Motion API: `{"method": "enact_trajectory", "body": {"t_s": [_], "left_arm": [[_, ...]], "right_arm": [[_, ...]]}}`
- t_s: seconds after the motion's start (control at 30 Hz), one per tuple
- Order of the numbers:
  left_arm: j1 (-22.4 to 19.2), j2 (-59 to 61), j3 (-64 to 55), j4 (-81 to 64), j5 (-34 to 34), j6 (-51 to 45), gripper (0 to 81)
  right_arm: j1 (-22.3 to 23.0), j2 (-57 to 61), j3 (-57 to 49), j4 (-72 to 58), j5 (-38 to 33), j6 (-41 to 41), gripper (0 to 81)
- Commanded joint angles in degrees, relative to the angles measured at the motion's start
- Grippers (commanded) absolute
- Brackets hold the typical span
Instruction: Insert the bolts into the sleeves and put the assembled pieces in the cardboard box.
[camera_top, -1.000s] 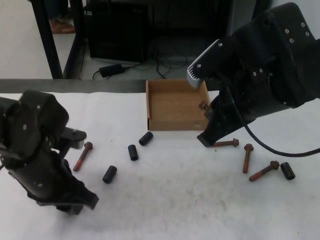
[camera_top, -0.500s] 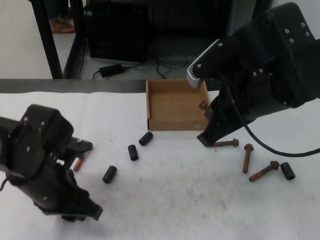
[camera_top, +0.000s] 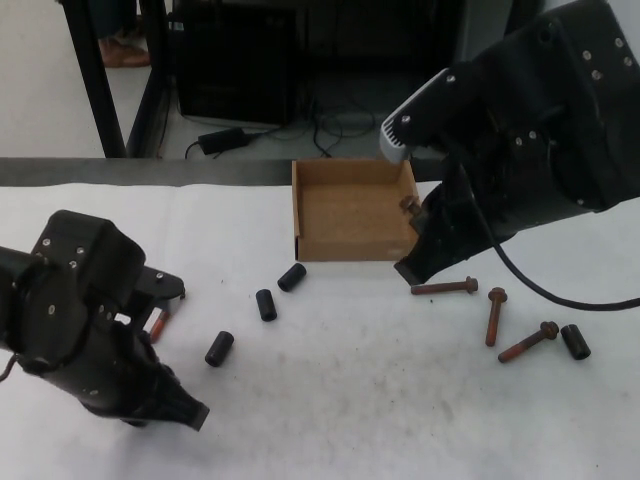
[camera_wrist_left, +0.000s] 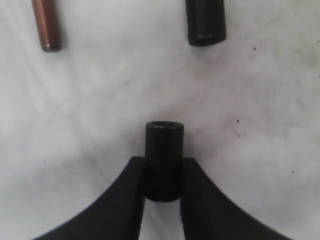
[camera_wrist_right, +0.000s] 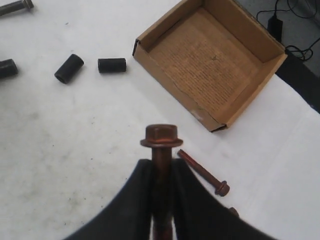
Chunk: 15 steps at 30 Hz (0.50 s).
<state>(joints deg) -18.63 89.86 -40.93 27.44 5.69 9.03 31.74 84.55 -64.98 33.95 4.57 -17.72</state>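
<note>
From above I see a white desk (camera_top: 380, 400), a brown cardboard box (camera_top: 350, 215) at its far edge, and cables (camera_top: 320, 130) on the floor behind. Left wrist: my left jaws pinch a black cylindrical sleeve (camera_wrist_left: 164, 160). Right wrist: my right jaws pinch a rusty hex-head bolt (camera_wrist_right: 161, 145).

Bright, even light on the bench (camera_top: 350, 400); shadows faint, soft.

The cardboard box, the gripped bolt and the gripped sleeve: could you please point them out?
cardboard box (camera_wrist_right: 210, 60): right wrist view, bare floor.
bolt (camera_wrist_right: 161, 136): right wrist view, hexagonal head.
sleeve (camera_wrist_left: 164, 147): left wrist view, exposed body.
</note>
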Motion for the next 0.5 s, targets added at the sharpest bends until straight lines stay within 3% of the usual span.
{"method": "enact_trajectory", "body": {"t_s": [0.0, 0.13, 0.3, 0.47], "left_arm": [[-0.4, -2.5, 0.0, -2.3, 0.0, 0.3, 0.8], [-1.2, -7.1, 0.0, -2.5, 0.0, -0.1, 0.8], [-1.6, -14.4, 0.0, -6.2, 0.0, -7.3, 0.8], [-1.6, -23.2, 1.6, -20.2, 3.4, -14.5, 0.8]], "right_arm": [[0.1, -1.3, -0.2, -0.8, -0.7, 1.0, 0.3], [0.1, -2.0, -0.2, -3.5, -0.7, 0.2, 0.3], [0.2, -3.3, -0.2, -12.0, -0.6, -1.7, 0.3], [3.3, -4.9, -0.2, -20.7, 2.0, 2.2, 0.3]]}}
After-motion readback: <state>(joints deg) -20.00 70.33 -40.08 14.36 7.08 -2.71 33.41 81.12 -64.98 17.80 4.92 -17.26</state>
